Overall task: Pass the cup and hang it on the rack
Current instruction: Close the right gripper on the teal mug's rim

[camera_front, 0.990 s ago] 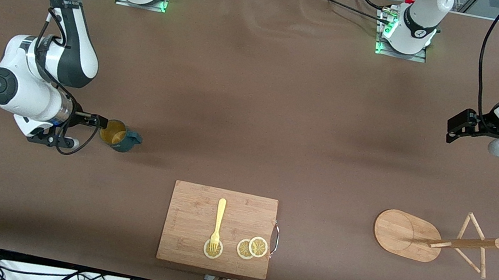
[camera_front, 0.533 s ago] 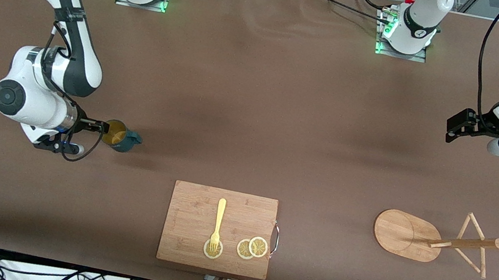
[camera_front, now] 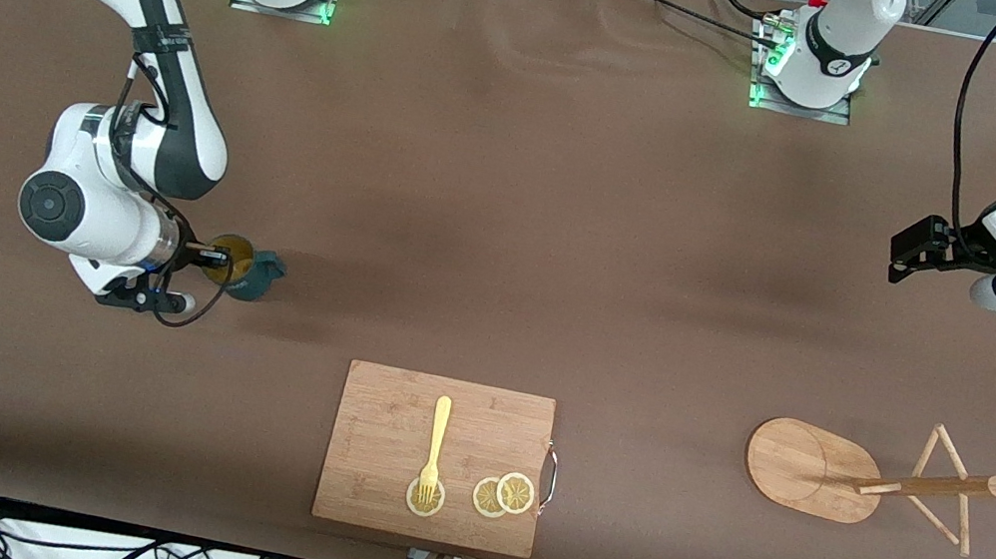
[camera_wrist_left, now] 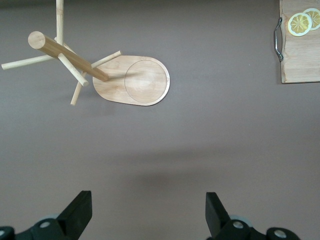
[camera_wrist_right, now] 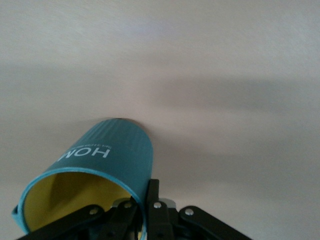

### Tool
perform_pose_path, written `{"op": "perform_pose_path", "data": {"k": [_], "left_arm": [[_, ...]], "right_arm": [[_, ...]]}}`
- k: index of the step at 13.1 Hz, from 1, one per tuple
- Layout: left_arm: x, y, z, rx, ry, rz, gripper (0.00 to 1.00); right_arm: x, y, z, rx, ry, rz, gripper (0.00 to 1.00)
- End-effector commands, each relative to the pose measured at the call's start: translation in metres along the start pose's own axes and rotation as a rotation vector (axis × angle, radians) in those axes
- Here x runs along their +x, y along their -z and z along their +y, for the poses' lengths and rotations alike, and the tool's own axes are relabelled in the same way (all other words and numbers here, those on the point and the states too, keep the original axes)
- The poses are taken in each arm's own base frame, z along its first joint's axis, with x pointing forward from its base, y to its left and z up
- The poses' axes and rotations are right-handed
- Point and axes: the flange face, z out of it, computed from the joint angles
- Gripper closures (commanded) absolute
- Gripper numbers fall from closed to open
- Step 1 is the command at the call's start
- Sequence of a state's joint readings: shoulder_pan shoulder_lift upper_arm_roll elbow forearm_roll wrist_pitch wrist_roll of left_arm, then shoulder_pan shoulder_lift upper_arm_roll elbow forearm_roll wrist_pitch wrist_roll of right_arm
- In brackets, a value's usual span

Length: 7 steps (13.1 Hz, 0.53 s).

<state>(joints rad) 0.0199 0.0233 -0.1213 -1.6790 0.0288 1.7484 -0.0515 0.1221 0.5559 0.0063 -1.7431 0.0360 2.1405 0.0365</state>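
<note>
Right end effector (camera_front: pixel 211 253) clamped on cup (camera_front: pixel 248 272) rim, 1 finger inside, cup upright on counter (camera_front: pixel 511 201) toward right arm's end. Board (camera_front: pixel 435 457) w/ fork (camera_front: pixel 434 448) + 3 lemon slices (camera_front: pixel 502 495) nearest front cam. Rack (camera_front: pixel 815 469) stands upright nearer left arm's end. Left end effector (camera_wrist_left: pixel 149 218) spread wide, nothing in it, waits over bare counter.
</note>
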Motion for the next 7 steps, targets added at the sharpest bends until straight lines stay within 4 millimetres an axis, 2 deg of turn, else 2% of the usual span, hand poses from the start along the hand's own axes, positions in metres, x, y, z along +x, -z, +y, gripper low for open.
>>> {"op": "perform_pose_path", "data": {"k": [1, 3, 4, 5, 6, 7], "left_arm": [[-0.007, 0.004, 0.001, 0.020, -0.010, -0.002, 0.00], [-0.007, 0.004, 0.002, 0.019, -0.010, 0.001, 0.00], [-0.006, 0.004, 0.003, 0.019, -0.011, 0.001, 0.00], [-0.007, 0.006, 0.004, 0.019, -0.013, 0.001, 0.00], [-0.008, 0.006, 0.012, 0.019, -0.026, -0.004, 0.00], [-0.008, 0.006, 0.011, 0.019, -0.025, -0.005, 0.00]], "right_arm": [[0.005, 0.031, -0.046, -0.001, 0.062, 0.037, 1.00], [0.006, 0.049, -0.085, -0.005, 0.076, 0.044, 1.00], [0.003, 0.055, -0.112, -0.010, 0.046, 0.037, 1.00], [-0.001, 0.057, -0.143, -0.016, 0.006, 0.026, 1.00], [-0.007, 0.053, -0.177, -0.026, -0.015, 0.010, 1.00], [-0.016, 0.049, -0.211, -0.030, -0.046, 0.004, 1.00]]}}
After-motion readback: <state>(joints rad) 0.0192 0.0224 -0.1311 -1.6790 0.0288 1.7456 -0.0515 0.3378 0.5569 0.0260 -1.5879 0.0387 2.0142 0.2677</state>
